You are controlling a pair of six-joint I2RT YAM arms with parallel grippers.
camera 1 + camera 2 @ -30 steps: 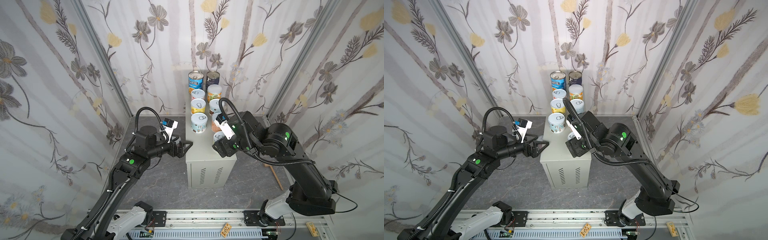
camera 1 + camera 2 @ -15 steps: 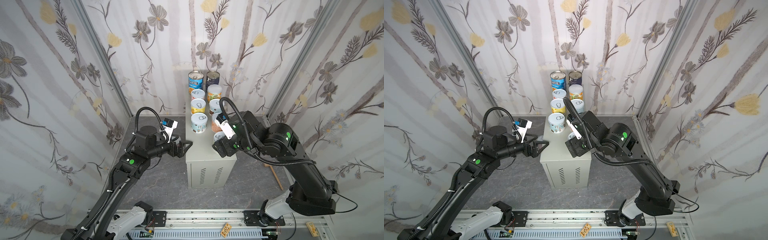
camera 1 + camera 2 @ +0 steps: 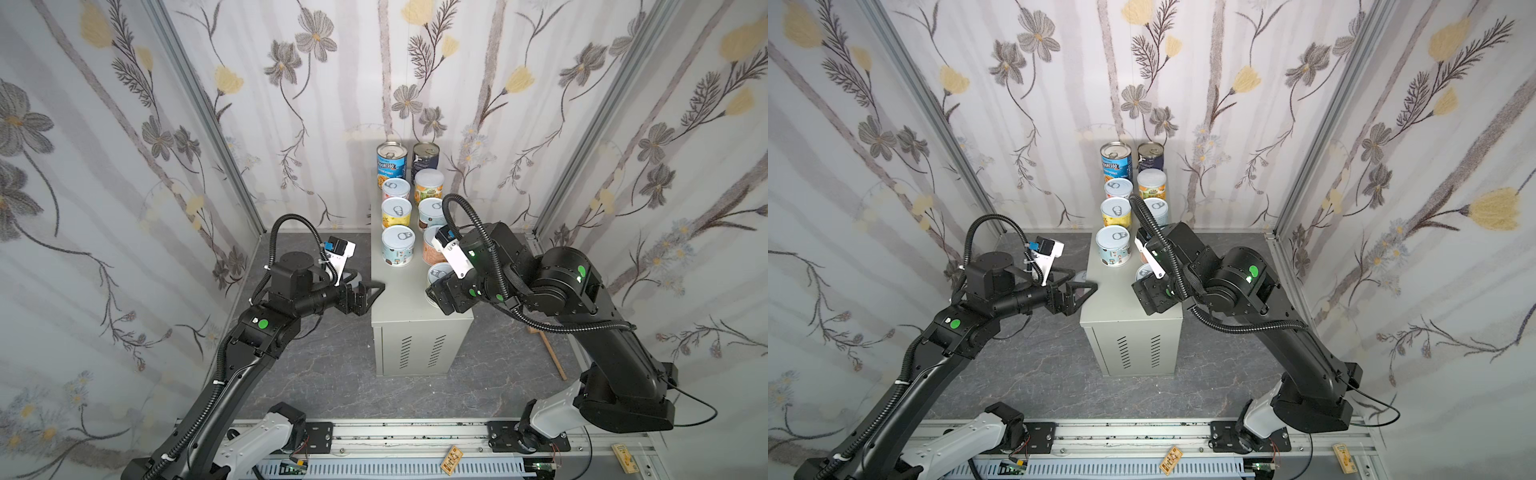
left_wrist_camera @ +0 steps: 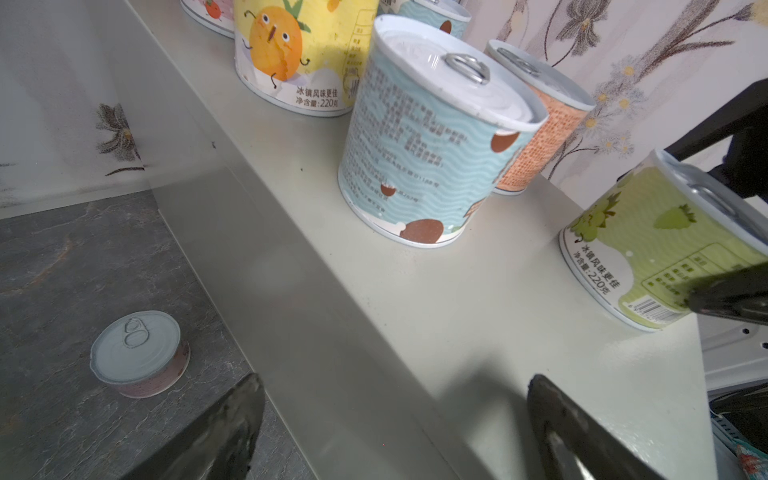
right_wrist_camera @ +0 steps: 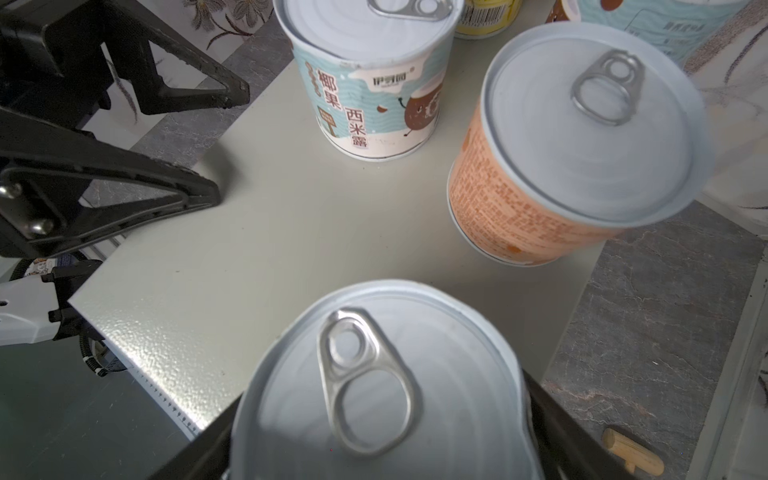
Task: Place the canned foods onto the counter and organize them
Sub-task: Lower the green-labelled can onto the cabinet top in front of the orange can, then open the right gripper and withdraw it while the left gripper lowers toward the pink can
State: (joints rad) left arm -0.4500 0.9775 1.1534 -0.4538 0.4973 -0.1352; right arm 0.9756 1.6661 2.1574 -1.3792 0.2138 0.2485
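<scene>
Right jaws flank can (image 5: 376,390), counter (image 5: 291,237) — floral walls (image 3: 291,104)

My workspace: floral-papered walls (image 3: 498,62) on three sides, metal corner posts (image 3: 199,104), dark grey marbled floor (image 3: 324,374), even diffuse light

My left arm reaches in from the left, forearm about level, left claw (image 3: 371,291) spread wide, fingers pointing right. My right arm folds in from the right (elbow high), wrist tipped down. Right claw (image 5: 382,399) looks part-spread, though I can't tell whether it is gripping.
</scene>
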